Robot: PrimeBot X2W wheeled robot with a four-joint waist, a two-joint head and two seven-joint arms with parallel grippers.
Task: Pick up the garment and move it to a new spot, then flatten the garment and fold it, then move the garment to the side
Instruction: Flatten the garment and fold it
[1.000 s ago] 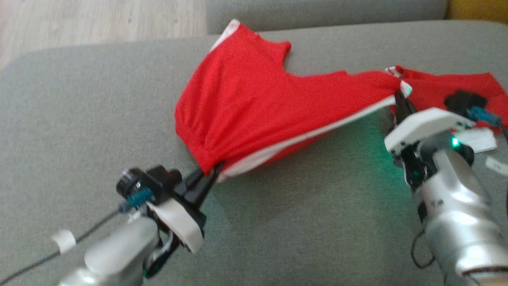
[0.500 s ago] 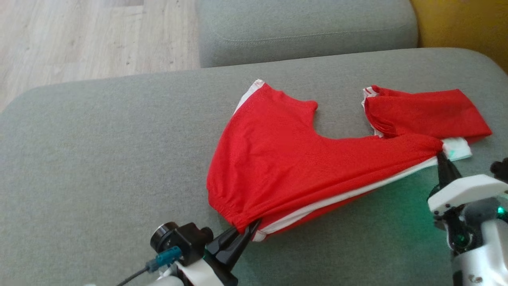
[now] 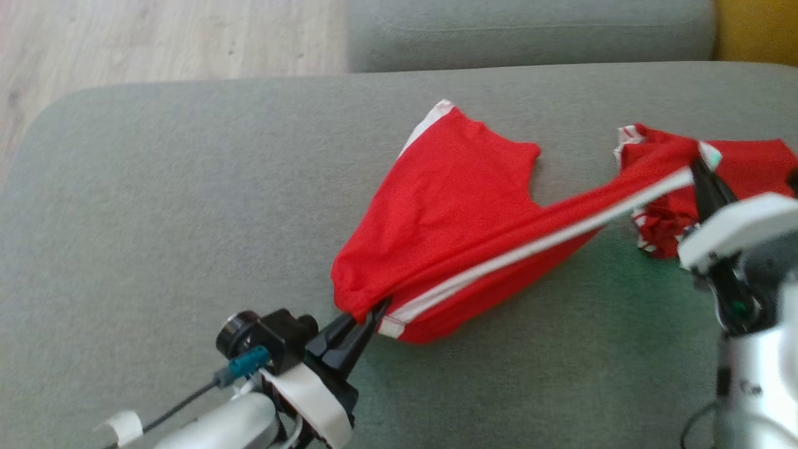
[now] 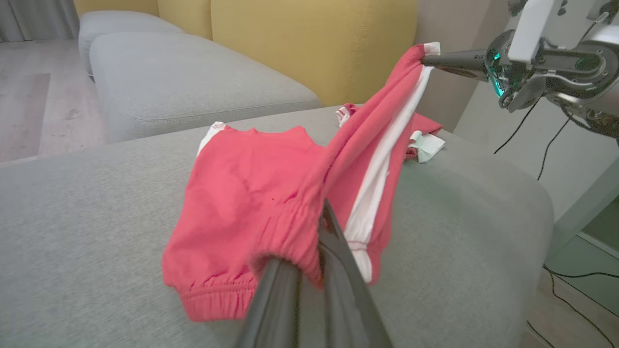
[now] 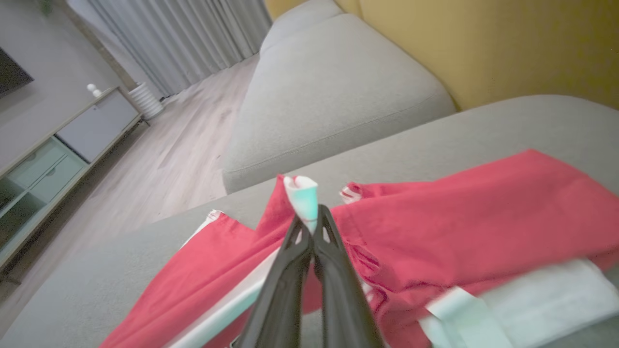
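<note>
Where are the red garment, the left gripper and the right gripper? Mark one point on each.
red garment (image 3: 455, 206), head view, middle of its wide red panel.
left gripper (image 3: 376, 310), head view, between the fingertips pinching the gathered elastic edge.
right gripper (image 3: 698, 171), head view, between the fingertips pinching the white-striped end.

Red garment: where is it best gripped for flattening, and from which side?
The garment is probably best held at both ends of its white stripe, from the near side: left gripper shut on the elastic end, right gripper on the other. The stripe runs straight between them, loose cloth trailing behind.
</note>
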